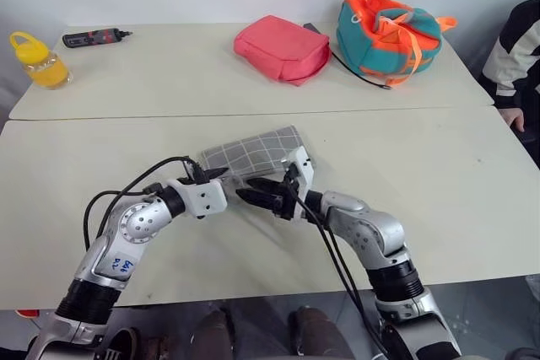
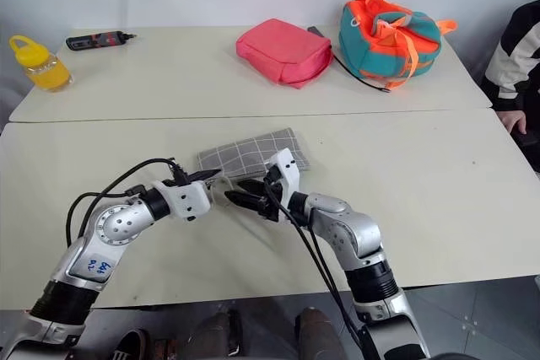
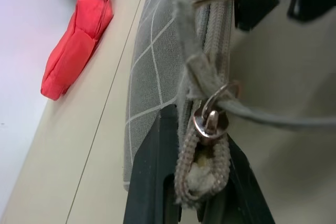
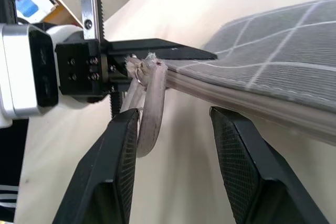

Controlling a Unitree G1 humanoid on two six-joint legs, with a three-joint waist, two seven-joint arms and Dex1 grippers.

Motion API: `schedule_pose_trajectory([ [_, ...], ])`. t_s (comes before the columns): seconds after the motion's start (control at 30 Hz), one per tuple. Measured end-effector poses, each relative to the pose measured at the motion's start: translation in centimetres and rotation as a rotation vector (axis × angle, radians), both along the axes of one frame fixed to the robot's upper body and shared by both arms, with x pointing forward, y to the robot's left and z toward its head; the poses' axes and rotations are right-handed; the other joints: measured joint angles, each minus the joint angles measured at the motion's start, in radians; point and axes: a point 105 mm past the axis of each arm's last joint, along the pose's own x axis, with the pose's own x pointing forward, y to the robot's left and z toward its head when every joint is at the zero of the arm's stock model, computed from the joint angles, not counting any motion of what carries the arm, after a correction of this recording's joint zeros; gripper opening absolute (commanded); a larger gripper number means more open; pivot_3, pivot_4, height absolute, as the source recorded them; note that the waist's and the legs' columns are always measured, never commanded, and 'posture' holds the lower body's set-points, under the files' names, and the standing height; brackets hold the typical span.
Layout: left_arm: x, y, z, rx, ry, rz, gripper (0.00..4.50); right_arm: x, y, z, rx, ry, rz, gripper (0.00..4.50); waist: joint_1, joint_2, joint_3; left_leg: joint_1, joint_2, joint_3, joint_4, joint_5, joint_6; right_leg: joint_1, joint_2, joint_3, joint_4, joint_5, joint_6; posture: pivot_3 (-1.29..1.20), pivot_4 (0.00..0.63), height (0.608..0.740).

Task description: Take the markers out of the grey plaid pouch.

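The grey plaid pouch (image 1: pixel 253 152) is seen lying flat near the middle of the front desk (image 1: pixel 439 200), its near end lifted slightly. That end, beside the small ring pull (image 3: pixel 216 113), is pinched between the pressed-together jaws of the left gripper (image 1: pixel 221 173). The right gripper (image 1: pixel 246 195) is held just beside it, jaws spread, with a loose strap on the pouch's zipper pull (image 4: pixel 149 114) hanging against one finger. No markers are visible.

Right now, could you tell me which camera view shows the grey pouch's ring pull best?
The left wrist view: the ring pull sits close up, above the left gripper's shut fingers. The right wrist view shows it smaller; the eye views cannot resolve it.
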Motion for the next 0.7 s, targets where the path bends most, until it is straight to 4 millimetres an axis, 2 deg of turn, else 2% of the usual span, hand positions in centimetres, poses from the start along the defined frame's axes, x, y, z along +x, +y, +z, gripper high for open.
schedule_pose_trajectory([
  [0.13, -0.1, -0.2, 0.1, 0.004, -0.002, -0.006, 0.0, 0.0, -0.1, 0.0, -0.004, 0.0, -0.002, 0.2, 0.0, 0.0, 0.0, 0.0, 0.0, 0.0, 0.0, 0.0, 0.0, 0.0, 0.0, 0.0, 0.0, 0.0, 0.0, 0.0, 0.15, 0.74],
  [0.17, -0.1, -0.2, 0.1, 0.005, -0.002, -0.006, 0.0, 0.1, -0.1, -0.1, -0.007, 0.0, -0.003, 0.03, 0.0, 0.0, 0.0, 0.0, 0.0, 0.0, 0.0, 0.0, 0.0, 0.0, 0.0, 0.0, 0.0, 0.0, 0.0, 0.0, 0.15, 0.74],
  [0.43, -0.3, 0.0, -0.3, 0.012, 0.008, -0.004, 0.0, 0.7, -1.2, -0.4, -0.036, -0.016, -0.037, 0.03, 0.0, 0.0, 0.0, 0.0, 0.0, 0.001, 0.0, 0.0, 0.0, 0.0, 0.0, 0.001, 0.0, 0.0, 0.0, 0.0, 0.15, 0.74],
  [0.63, -0.4, 1.9, 0.1, 0.045, -0.019, 0.029, 0.0, 2.0, -4.0, -1.1, -0.096, -0.021, -0.115, 0.03, -0.001, 0.0, 0.0, 0.001, 0.001, 0.002, 0.0, 0.0, 0.0, -0.001, 0.001, 0.003, 0.0, 0.0, 0.0, 0.0, 0.15, 0.74],
  [0.7, -0.2, 3.0, 0.3, 0.056, -0.026, 0.058, 0.0, 2.9, -5.6, -1.2, -0.123, -0.034, -0.169, 0.03, -0.001, 0.0, 0.0, 0.001, 0.001, 0.003, 0.0, -0.001, 0.001, 0.0, 0.001, 0.004, 0.0, 0.0, 0.0, 0.0, 0.15, 0.74],
])
